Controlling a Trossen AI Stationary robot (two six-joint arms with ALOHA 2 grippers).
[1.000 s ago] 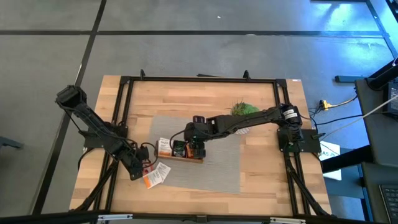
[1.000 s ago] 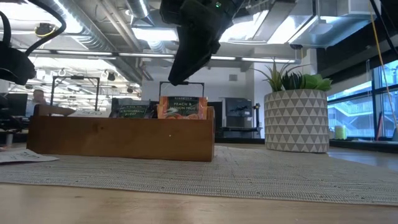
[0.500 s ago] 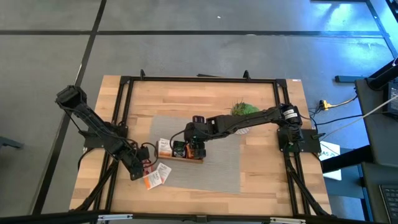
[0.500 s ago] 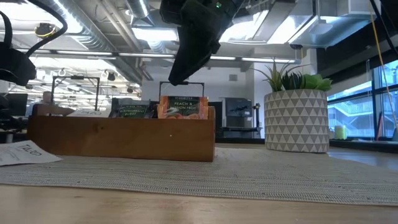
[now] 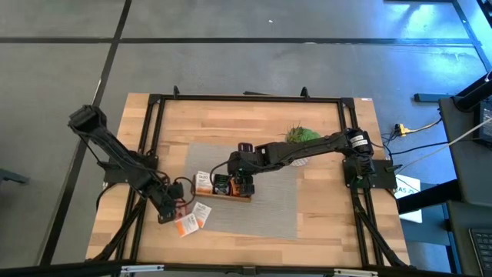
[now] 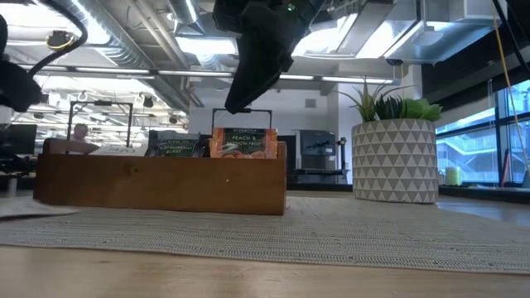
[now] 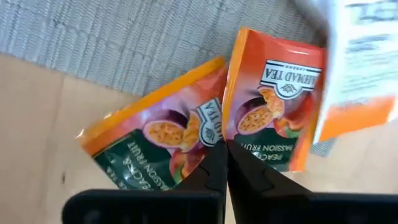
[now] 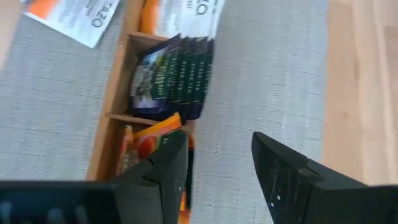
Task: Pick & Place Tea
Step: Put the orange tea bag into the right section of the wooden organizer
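Observation:
Four loose tea sachets lie at the mat's near left corner: two orange ones (image 7: pixel 158 146) (image 7: pixel 273 112) and two white-and-orange ones (image 7: pixel 364 62). My left gripper (image 7: pixel 227 152) points steeply down at them and is shut where the two orange ones meet (image 5: pixel 175 215). A wooden tray (image 5: pixel 223 187) on the grey mat holds upright dark green sachets (image 8: pixel 168 81) and orange ones (image 8: pixel 149 146). My right gripper (image 8: pixel 217 177) hangs open above the tray's orange compartment (image 5: pixel 243 185), touching nothing. My left gripper comes from above, slanting down. Its shut fingertips (image 7: pixel 217 163) meet on the logo end (image 7: pixel 210 124) of the left orange sachet, which bends up toward them. The rest of that sachet lies on the wood and the mat's edge. The fingertips hide the pinch itself.
A potted plant (image 5: pixel 301 135) in a white patterned pot (image 6: pixel 396 161) stands behind the tray toward the right. A black frame (image 5: pixel 154 138) runs round the table. The mat (image 5: pixel 269 211) is bare to the near right of the tray.
My left gripper has shut in place over the loose sachets. A white sachet beside it tipped up at one end and then lay flat again, shifted a little.

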